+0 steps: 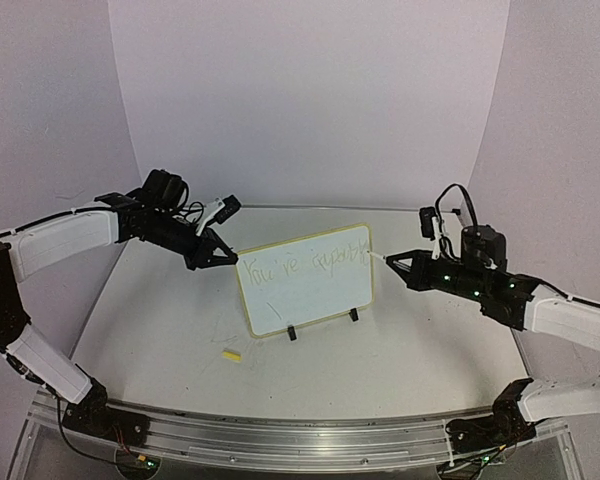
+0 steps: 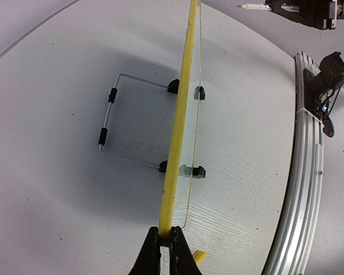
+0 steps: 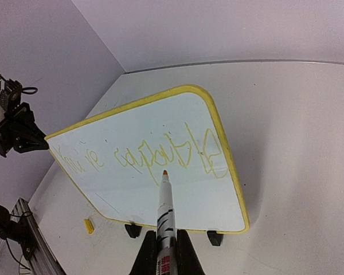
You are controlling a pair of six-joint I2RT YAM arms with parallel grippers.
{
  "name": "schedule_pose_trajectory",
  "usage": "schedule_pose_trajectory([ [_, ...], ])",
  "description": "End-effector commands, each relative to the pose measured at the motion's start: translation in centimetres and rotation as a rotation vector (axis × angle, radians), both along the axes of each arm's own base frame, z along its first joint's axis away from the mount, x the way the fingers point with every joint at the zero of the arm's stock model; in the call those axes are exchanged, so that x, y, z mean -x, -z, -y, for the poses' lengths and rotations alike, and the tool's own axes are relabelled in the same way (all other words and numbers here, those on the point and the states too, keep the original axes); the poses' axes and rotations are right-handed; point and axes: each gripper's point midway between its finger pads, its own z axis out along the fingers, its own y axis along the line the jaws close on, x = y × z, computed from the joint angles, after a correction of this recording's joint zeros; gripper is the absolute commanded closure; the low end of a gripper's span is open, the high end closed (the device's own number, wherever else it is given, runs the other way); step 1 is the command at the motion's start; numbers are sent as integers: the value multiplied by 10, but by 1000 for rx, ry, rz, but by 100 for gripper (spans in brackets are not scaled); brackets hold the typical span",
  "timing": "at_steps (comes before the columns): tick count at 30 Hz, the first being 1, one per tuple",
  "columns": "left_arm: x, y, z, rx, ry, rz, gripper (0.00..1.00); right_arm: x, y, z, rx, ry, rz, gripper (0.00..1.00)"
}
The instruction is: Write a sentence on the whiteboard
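The whiteboard point(image 1: 310, 285) stands tilted on two black clip feet mid-table, with a thin yellow rim. One line of faint yellow-green handwriting, the sentence point(image 1: 305, 264), runs across its upper part point(image 3: 143, 156). My left gripper point(image 1: 230, 259) is shut on the board's left edge, and the yellow rim point(image 2: 181, 120) runs out from between its jaws point(image 2: 166, 243). My right gripper point(image 1: 398, 262) is shut on a white marker point(image 3: 165, 213). The marker's orange tip point(image 3: 164, 172) points at the board below the writing. In the top view the tip hangs just off the board's right edge, apart from it.
A small yellow marker cap point(image 1: 231, 354) lies on the table in front of the board's left corner. A wire stand point(image 2: 110, 123) props the board from behind. An aluminium rail point(image 1: 280, 430) runs along the near table edge. Pale walls close the back and sides.
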Motion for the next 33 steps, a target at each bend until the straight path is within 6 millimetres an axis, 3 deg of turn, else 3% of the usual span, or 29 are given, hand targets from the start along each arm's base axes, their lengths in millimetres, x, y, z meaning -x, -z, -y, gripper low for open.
schedule_pose_trajectory([
  [1,3,-2,-2,-38,10,52,100,16,-27,-26,-49,-105,38,100],
  [9,4,-6,-3,-33,11,63,100,48,-28,-100,-116,-279,67,100],
  [18,5,-2,-1,-36,16,52,100,45,5,-169,-132,-381,54,100],
  [23,5,-2,-1,-37,17,50,100,39,30,-194,-110,-391,28,100],
  [33,4,2,1,-42,19,41,100,32,64,-217,-94,-400,-22,100],
])
